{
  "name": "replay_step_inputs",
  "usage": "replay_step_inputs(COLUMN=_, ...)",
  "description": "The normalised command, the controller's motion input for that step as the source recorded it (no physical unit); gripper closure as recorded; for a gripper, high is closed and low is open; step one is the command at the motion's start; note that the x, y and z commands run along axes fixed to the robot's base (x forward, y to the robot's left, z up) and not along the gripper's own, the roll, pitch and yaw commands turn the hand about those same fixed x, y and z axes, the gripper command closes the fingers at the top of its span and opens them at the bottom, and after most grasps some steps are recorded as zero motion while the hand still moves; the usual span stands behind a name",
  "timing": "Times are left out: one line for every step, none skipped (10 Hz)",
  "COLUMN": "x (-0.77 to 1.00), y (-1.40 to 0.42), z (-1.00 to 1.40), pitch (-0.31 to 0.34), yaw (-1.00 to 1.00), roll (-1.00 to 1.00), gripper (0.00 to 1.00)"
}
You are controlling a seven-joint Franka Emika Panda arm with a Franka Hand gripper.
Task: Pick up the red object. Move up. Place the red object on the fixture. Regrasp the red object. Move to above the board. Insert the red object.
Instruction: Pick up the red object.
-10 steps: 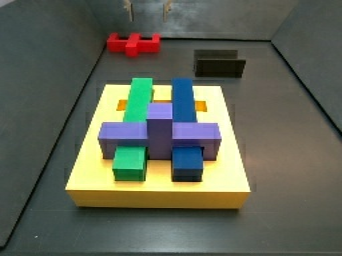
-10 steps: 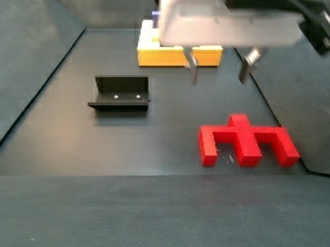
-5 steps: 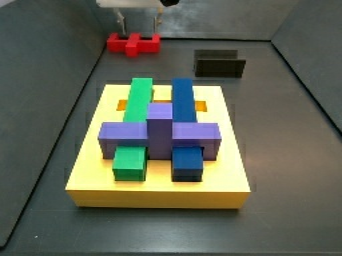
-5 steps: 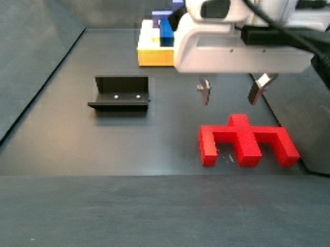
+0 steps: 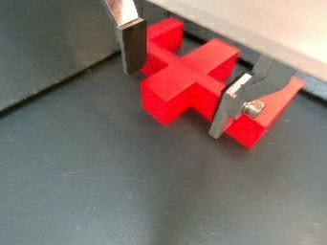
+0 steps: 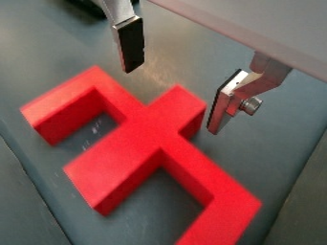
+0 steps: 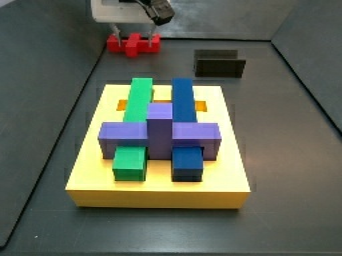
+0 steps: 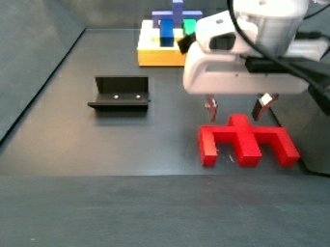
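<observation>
Red plastic is what you have under the tool: the red object [image 6: 147, 144] lies flat on the dark floor, not on the fixture [image 8: 120, 94] and well apart from the board [image 7: 163, 170], which sits at the other end of the floor from it. In both wrist views it reads as a long bar with shorter prongs branching off, and a flat stub jutting out at the crossing, level with the rest.

The gripper [image 5: 185, 72] hovers directly above the red object, and its fingers [image 5: 133, 43] stand wide apart with nothing between them but air. One silver plate hangs to one side of the central stub, its partner to the opposite side. So the stub lies between the pads, and the closing line runs across the stub rather than along it. That is the relation your descent turns on: come straight down and the pads should bracket the stub.

In a side view the gripper [image 8: 236, 104] has its fingertips just above the red object [image 8: 245, 141], apart from it as far as you can judge; from the far side view, the piece [image 7: 134, 43] is partly hidden behind the tool, so contact there is hard to rule out.

You are at the first step, the pick-up, with the grasp not yet made. Watch that neither pad lands on top of the long bar as you lower, since the bar runs close beside the stub.
</observation>
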Motion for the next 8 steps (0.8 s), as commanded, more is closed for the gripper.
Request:
replay_step_inputs(x=-0.03, y=0.2, z=-0.27, pitch=0.0, yaw=-0.04, roll=0.0, gripper=0.0)
replay_step_inputs(x=0.0, y=0.22, z=-0.12, pitch=0.003, yaw=-0.16, roll=0.0, gripper=0.0)
replay_step_inputs(x=0.0, y=0.24, z=-0.08, pitch=0.026, yaw=-0.23, roll=-0.03, gripper=0.0)
replay_step_inputs(x=0.08, y=0.0, z=0.0, pitch=0.07, yaw=-0.23, roll=0.0, gripper=0.0)
replay_step_inputs(x=0.0, y=0.0, z=-0.13, pitch=0.0, yaw=-0.27, roll=0.0, gripper=0.0)
replay_step_inputs(x=-0.01, y=0.0, z=-0.18, pitch=0.0, yaw=-0.21, roll=-0.01, gripper=0.0)
replay_step_inputs(x=-0.11, y=0.0, z=-0.15, pitch=-0.026, yaw=-0.08, roll=-0.01, gripper=0.0)
replay_step_inputs(x=-0.14, y=0.02, z=-0.13, pitch=-0.034, yaw=-0.01, roll=-0.01, gripper=0.0)
